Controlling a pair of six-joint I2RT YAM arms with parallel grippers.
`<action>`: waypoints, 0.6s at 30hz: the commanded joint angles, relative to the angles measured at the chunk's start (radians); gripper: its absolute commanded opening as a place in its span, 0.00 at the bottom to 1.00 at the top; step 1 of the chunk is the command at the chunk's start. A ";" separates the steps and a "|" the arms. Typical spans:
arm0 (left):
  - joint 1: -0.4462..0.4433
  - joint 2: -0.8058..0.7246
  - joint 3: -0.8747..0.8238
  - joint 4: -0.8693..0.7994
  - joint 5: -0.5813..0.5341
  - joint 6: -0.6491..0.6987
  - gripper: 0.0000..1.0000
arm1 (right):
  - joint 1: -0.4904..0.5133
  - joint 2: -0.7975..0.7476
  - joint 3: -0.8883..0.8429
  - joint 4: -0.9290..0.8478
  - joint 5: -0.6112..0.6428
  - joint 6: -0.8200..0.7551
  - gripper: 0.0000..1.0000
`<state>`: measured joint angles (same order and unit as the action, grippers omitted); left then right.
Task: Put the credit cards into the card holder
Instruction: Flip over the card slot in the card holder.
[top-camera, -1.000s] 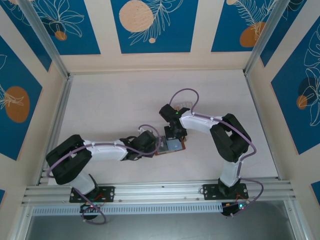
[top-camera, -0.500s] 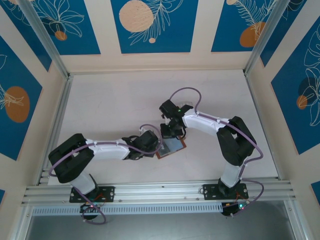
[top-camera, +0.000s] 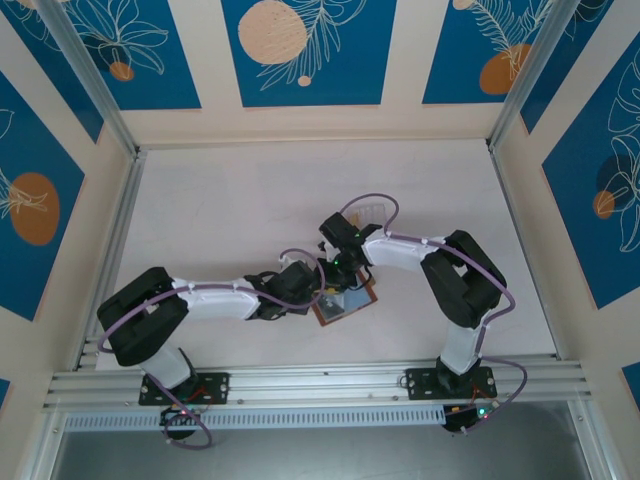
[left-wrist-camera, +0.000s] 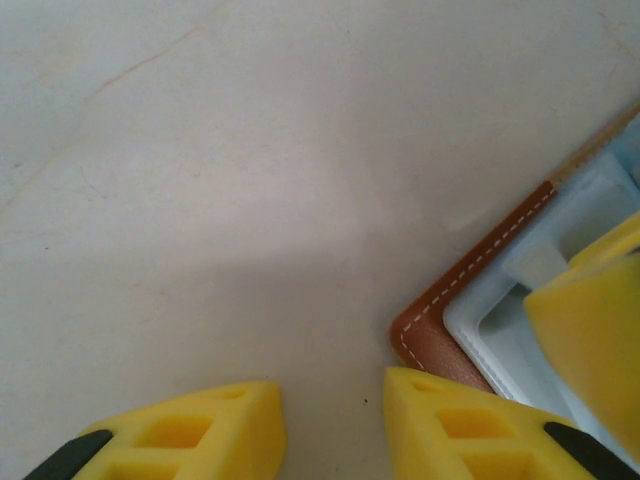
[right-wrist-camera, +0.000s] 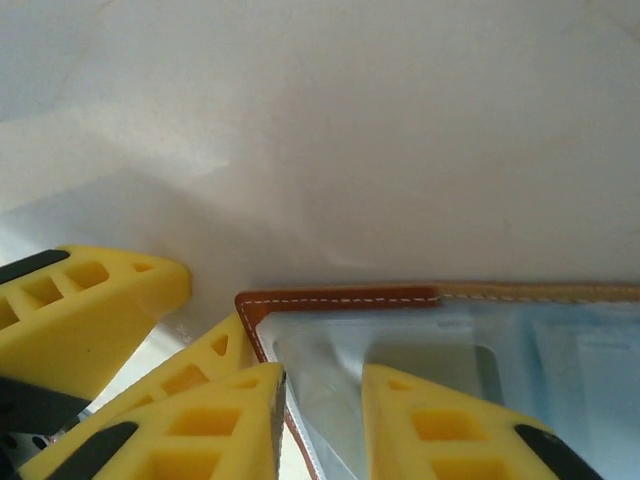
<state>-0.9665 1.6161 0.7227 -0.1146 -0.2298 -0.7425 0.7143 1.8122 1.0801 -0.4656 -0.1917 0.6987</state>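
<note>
The card holder (top-camera: 352, 299) lies open on the table, brown rim up and grey-blue inside showing. My left gripper (top-camera: 313, 292) sits at its left corner, open on bare table in the left wrist view (left-wrist-camera: 335, 420), its right finger (left-wrist-camera: 470, 425) touching the brown corner (left-wrist-camera: 430, 338). My right gripper (top-camera: 337, 278) is down on the holder's left part. Its jaws (right-wrist-camera: 323, 400) stand apart over the grey-blue lining (right-wrist-camera: 420, 335), just inside the stitched rim (right-wrist-camera: 340, 297). A thin grey edge runs along the left finger's inner face; I cannot tell what it is. The credit cards are hidden.
A clear plastic box (top-camera: 372, 208) stands behind the right arm, partly covered by its purple cable. The two grippers are crowded together, and the left gripper's yellow fingers (right-wrist-camera: 100, 300) show beside the holder. White table stretches free to the back and left (top-camera: 230, 210).
My right gripper lifted back a little, then came down toward me onto the holder's left part. The holder turned slightly. My left gripper stayed at the holder's corner.
</note>
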 joint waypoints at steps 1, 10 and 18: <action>-0.012 0.127 -0.038 0.167 0.130 -0.019 0.34 | 0.002 0.000 -0.028 0.032 -0.085 0.026 0.32; -0.013 0.125 -0.040 0.171 0.127 -0.020 0.34 | -0.029 -0.092 -0.055 0.035 -0.190 0.051 0.36; -0.014 0.140 -0.049 0.199 0.129 -0.030 0.34 | -0.072 -0.138 -0.074 0.045 -0.308 0.078 0.40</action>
<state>-0.9672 1.6161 0.7204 -0.1093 -0.2306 -0.7528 0.6559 1.7031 1.0222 -0.4210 -0.4046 0.7559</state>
